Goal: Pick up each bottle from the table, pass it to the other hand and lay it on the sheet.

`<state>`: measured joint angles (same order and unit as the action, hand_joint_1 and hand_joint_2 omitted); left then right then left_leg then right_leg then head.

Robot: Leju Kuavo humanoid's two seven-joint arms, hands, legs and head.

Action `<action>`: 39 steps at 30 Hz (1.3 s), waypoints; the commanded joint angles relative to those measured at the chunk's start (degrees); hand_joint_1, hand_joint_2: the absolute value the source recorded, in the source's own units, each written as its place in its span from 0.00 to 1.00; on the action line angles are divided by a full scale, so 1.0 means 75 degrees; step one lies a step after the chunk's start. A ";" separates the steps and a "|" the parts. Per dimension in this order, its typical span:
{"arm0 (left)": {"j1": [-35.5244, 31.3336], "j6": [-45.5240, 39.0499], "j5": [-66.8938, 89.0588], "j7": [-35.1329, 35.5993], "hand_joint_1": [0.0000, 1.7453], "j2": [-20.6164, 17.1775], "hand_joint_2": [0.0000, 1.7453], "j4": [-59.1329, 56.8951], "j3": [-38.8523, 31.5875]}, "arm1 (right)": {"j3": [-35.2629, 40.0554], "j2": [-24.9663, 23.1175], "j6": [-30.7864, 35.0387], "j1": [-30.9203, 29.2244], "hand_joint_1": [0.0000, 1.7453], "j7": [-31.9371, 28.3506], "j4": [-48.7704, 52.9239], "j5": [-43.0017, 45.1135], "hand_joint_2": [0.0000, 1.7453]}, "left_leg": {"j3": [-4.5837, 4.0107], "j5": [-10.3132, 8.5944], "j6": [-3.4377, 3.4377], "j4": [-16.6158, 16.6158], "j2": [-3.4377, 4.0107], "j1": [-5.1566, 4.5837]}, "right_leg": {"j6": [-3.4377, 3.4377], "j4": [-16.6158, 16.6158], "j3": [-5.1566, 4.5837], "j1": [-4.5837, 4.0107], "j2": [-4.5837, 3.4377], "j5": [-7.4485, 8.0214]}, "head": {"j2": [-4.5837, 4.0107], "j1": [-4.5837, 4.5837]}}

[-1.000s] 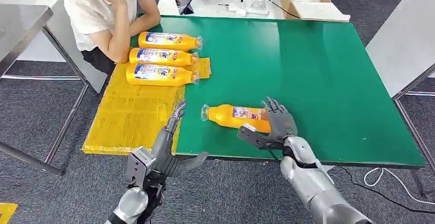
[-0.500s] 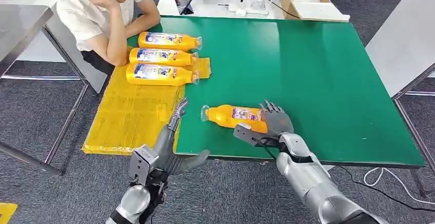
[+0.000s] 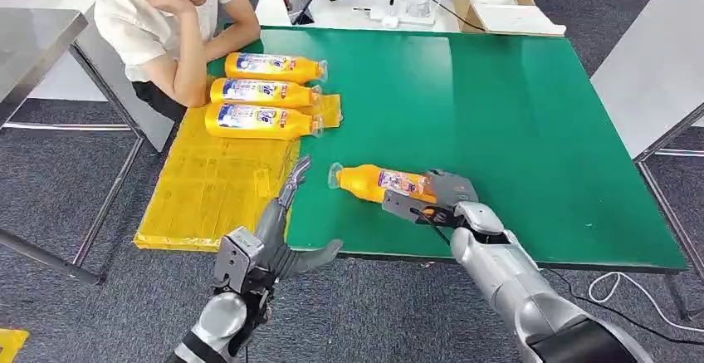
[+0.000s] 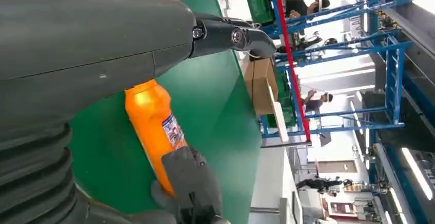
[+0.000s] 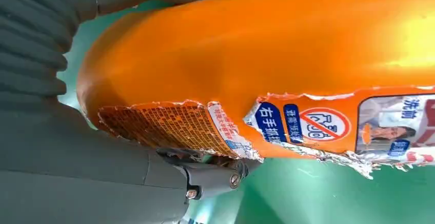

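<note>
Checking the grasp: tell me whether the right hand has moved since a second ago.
Yes. The right hand has closed over the bottle, fingers no longer spread above the green table.

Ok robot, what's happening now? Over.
Right hand gripping the orange bottle on the green table. Left hand open, waiting. Nothing blocking the yellow sheet.

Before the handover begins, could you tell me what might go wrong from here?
The right hand grips the lying orange plastic bottle at its base end only, so the capped end may sag or swing when lifted. The open left hand waits near the yellow sheet; a mistimed release could drop the bottle.
</note>
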<state>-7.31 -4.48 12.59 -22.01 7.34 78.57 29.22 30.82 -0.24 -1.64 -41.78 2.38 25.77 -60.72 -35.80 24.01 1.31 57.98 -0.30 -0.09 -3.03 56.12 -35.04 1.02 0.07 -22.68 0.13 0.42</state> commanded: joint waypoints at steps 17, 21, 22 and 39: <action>-0.0377 0.0087 -0.0393 -0.0187 0.00 -0.0143 1.00 -0.0581 0.0282 | -0.1759 -0.0141 -0.0299 0.0661 1.00 -0.2771 -0.0356 0.2516 1.00 | 0.0048 0.0010 -0.0009 -0.0009 -0.0001 0.0010 | 0.0016 -0.0012 0.0050 -0.0012 0.0010 -0.0010 | 0.0000 0.0000; -0.0268 0.0068 -0.0853 -0.0217 0.00 -0.0021 1.00 -0.0526 0.0113 | -0.1739 -0.0063 -0.0356 0.0894 1.00 -0.3680 0.0057 0.2817 1.00 | 0.0068 0.0014 -0.0013 -0.0015 -0.0001 0.0011 | 0.0021 -0.0016 0.0071 -0.0012 0.0010 -0.0015 | 0.0000 0.0000; -0.0230 0.0061 -0.0995 -0.0176 0.00 0.0011 1.00 -0.0486 0.0067 | -0.1717 -0.0071 -0.0229 0.0961 1.00 -0.3693 0.0166 0.2842 1.00 | 0.0055 0.0011 -0.0010 -0.0012 -0.0002 0.0010 | 0.0017 -0.0015 0.0060 -0.0011 0.0011 -0.0011 | 0.0000 0.0000; -0.0247 0.0113 -0.3212 0.0369 0.00 0.0015 1.00 -0.0342 0.0164 | -0.0123 -0.0551 -0.1360 0.2542 1.00 -0.4327 0.4085 0.5746 1.00 | 0.0020 0.0018 -0.0011 -0.0003 0.0014 0.0010 | 0.0018 0.0000 0.0021 -0.0011 -0.0011 -0.0014 | 0.0000 0.0000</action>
<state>-6.36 -3.78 -11.84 -19.98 9.14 77.70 29.14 19.41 -3.98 -9.47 -24.32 -27.06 48.53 -17.53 -35.90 24.04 1.31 57.97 -0.28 -0.05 -3.02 56.13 -35.11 0.98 0.05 -22.70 0.13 0.42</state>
